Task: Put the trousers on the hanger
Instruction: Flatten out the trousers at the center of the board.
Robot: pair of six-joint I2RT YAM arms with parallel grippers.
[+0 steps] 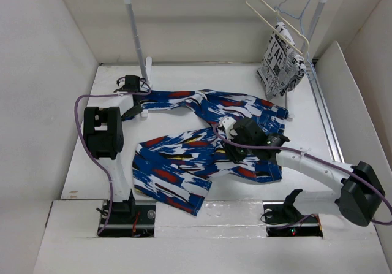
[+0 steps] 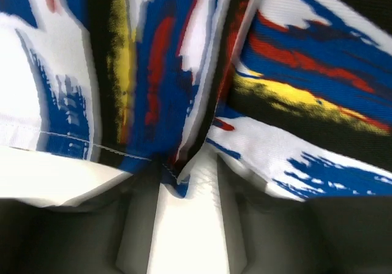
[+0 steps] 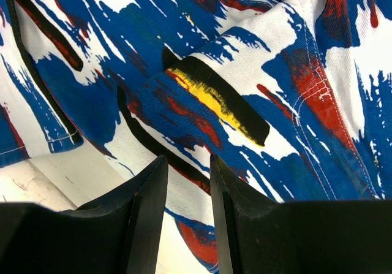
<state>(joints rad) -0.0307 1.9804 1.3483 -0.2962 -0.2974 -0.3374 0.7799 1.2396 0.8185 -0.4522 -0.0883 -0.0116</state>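
Got left gripper (image 2: 182, 191) down at the cuff of the far leg of the trousers (image 1: 184, 163), jaws drawn in around a tuck of hem; can't tell whether pinching cloth or only bracketing it, with white table (image 1: 214, 78) visible through the gap. Got right gripper (image 3: 187, 163) low over the seat area near the waistband, black fingers (image 3: 144, 213) nearly together, printed cloth showing in the slit; can't confirm a pinch there either. Reads as a two-point pickup: one end at the cuff, one near the waist, to lift the garment as a span rather than a bundle. Seeing trousers flat on the table, legs splayed in a V, far leg running out past the foot of the garment rack (image 1: 138, 41), near leg angled back toward the left arm's base. Nothing on the hanger (image 1: 272, 24) yet: up at the far-right end of the rail, well apart from the trousers, beside a light blue wire hanger (image 1: 294, 7) and a newsprint-lettered cloth (image 1: 278, 62). Judging task as early, grasp step. Expect soft cloth to sag and slip from a shallow pinch; worth verifying both grips before lifting. Watch for the far leg snagging the rack foot on the way up.
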